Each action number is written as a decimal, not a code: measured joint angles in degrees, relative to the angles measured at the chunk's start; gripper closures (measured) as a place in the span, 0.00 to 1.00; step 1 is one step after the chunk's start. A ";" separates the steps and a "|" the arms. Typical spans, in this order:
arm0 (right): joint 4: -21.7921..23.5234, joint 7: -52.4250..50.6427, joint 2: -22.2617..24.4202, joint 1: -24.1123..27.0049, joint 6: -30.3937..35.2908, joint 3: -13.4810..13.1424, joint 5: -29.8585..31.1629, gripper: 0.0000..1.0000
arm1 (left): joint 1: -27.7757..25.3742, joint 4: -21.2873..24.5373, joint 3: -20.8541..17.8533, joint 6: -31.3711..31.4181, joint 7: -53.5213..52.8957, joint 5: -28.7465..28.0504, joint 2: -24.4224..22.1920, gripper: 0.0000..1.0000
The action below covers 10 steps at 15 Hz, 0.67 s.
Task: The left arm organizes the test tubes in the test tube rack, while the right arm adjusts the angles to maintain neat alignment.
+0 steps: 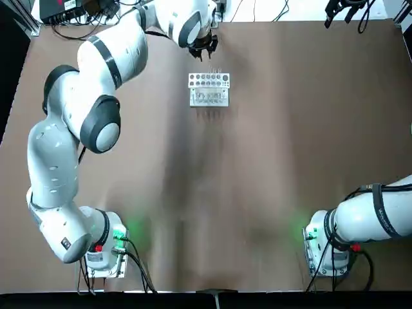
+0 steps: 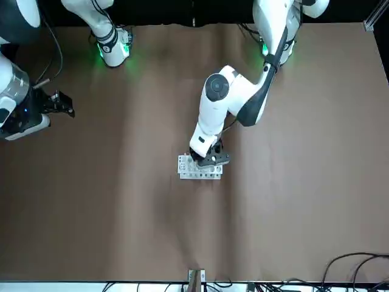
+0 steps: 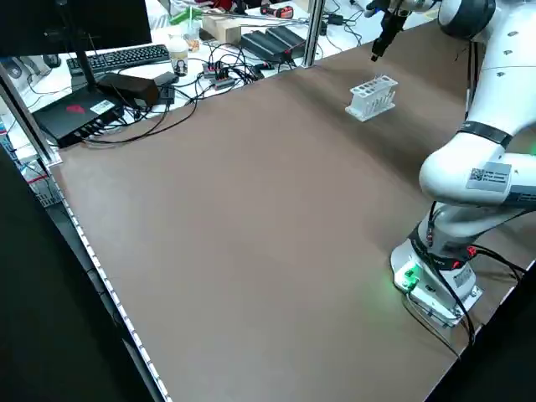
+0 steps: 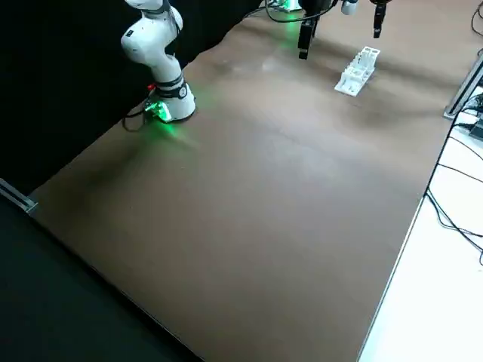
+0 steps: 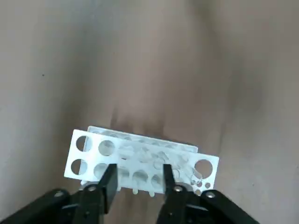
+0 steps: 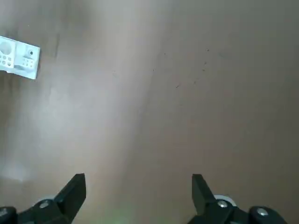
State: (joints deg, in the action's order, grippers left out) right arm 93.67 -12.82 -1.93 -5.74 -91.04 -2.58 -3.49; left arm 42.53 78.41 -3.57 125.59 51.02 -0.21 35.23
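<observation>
Two black fingers of the left gripper (image 5: 139,183), parted and empty, hover over the small white perforated plastic rack (image 5: 140,159), far nearer than the right gripper (image 6: 138,192).

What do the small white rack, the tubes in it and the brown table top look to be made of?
The small white rectangular rack looks like moulded plastic: opaque, matte, thin plates with punched round holes. The thin clear tubes are see-through with faint glints; glass or clear plastic, I cannot tell which. The brown table top has a soft sheen with blurred reflections, perhaps paper or a mat covering.
</observation>
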 joint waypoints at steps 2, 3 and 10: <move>0.03 -0.21 -0.04 -0.80 0.01 0.06 -0.10 0.00 | -0.61 -0.18 -0.16 0.00 -0.74 0.00 -0.79 0.37; 0.09 -0.24 -0.14 -2.11 0.03 0.09 -0.11 0.00 | -1.30 -0.34 -0.25 -0.23 -2.15 0.00 -1.77 0.28; 0.50 0.02 -2.71 -11.55 -0.40 0.50 -0.19 0.00 | -12.85 -0.22 -0.01 -22.68 -21.78 0.04 -16.78 0.00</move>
State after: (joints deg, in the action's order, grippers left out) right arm 94.17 -12.80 -4.64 -17.29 -91.45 -2.08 -3.68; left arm 29.68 78.19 -3.58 102.91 29.24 -0.17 18.46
